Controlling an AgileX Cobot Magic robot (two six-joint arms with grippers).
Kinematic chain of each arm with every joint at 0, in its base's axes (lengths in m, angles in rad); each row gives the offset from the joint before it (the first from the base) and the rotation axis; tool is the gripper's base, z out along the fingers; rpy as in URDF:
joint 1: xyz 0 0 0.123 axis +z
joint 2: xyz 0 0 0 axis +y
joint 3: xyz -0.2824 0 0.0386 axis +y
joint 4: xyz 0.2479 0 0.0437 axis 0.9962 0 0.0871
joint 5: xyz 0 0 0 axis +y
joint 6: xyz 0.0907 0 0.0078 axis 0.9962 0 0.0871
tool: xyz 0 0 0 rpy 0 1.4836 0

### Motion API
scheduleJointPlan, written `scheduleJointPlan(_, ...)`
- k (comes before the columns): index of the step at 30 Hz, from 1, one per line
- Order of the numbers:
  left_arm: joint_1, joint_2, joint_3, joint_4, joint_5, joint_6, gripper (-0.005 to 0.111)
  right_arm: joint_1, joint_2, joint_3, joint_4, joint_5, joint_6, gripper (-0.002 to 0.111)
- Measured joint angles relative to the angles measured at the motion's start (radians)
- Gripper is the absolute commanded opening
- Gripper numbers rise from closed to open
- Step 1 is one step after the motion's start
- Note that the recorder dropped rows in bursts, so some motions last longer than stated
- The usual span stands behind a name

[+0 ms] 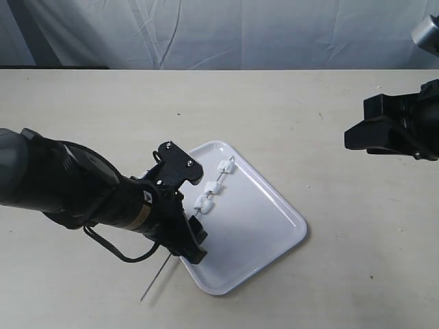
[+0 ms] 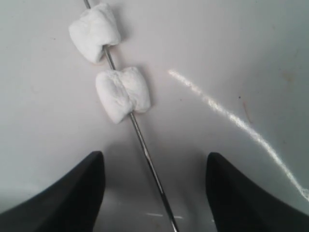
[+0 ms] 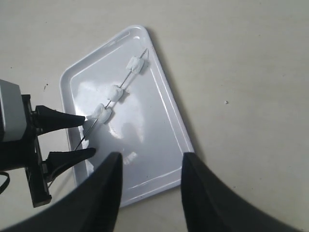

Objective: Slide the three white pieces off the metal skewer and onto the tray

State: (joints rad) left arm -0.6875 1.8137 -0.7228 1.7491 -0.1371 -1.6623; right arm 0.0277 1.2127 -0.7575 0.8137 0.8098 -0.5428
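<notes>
Exterior view: three white pieces (image 1: 213, 187) are all on the metal skewer (image 1: 155, 279); left gripper (image 3: 90, 135) straddles it, part open, empty.

Bright, even light washing a pale scene
Glare is streaking across the glossy tray (image 2: 251, 58) in the left wrist view and pooling in patches in the right; a thin soft shadow is edging the tray on the bench (image 1: 103, 116); the dark left fingers (image 2: 72, 193) are blurring near the lens.
</notes>
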Motion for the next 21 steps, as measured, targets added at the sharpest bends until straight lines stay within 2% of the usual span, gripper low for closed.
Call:
scheduleJointPlan(14,0.0,0.0,-0.001,0.0,-0.043,0.0,0.057,0.0,0.0,0.0,0.0,-0.018,-0.002,0.039)
scheduleJointPlan(19,0.0,0.0,-0.001,0.0,-0.043,0.0,0.035,0.0,0.0,0.0,0.0,-0.022,-0.002,0.039)
scheduleJointPlan(21,0.0,0.0,-0.001,0.0,-0.043,0.0,0.03,0.0,0.0,0.0,0.0,-0.022,-0.002,0.039)
